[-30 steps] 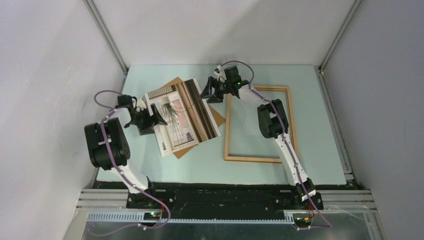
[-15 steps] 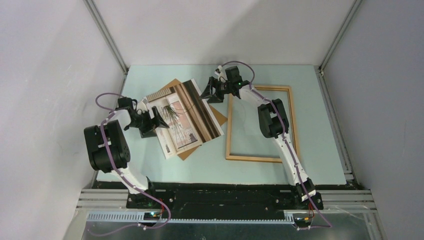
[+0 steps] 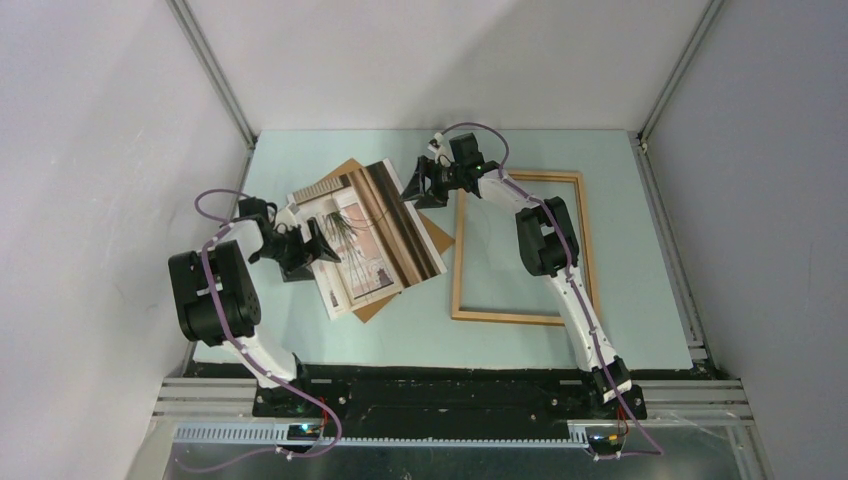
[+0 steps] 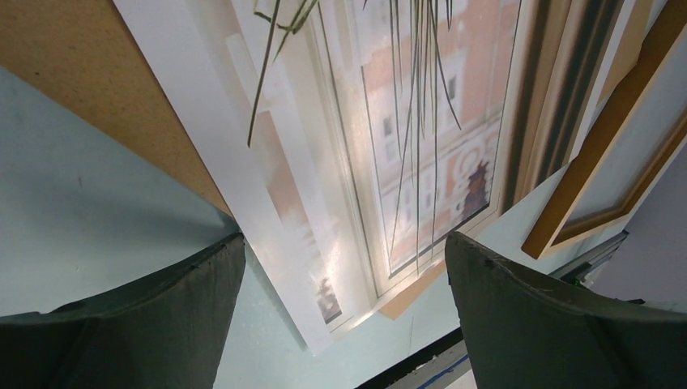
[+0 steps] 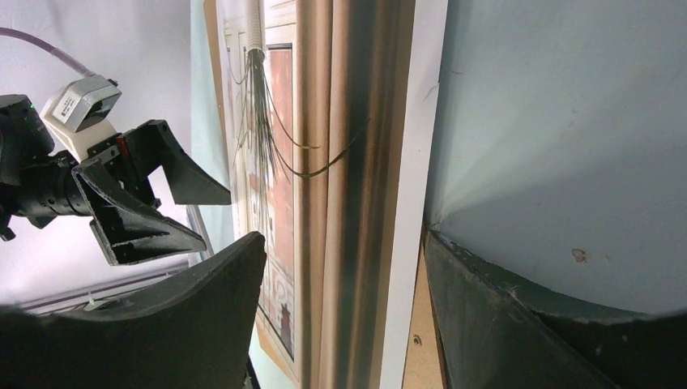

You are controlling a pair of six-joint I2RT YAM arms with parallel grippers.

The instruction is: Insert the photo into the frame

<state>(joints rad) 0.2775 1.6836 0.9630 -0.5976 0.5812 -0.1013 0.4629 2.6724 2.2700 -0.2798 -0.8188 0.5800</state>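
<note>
Both released, left hand (image 3: 312,252) and right hand (image 3: 416,186) flank the photo (image 3: 375,235), which has shifted slightly.

The photo (image 3: 365,235) covers most of the backing board (image 3: 350,166); only the board's far, right and near corners show in the top view. The right arm (image 3: 545,240) crosses the frame (image 3: 520,318) and hides stretches of its far and near rails. The left wrist view cuts the photo off at the top edge and shows only one corner of the frame. In the right wrist view, whether the right gripper (image 5: 346,237) touches the photo cannot be told.
</note>
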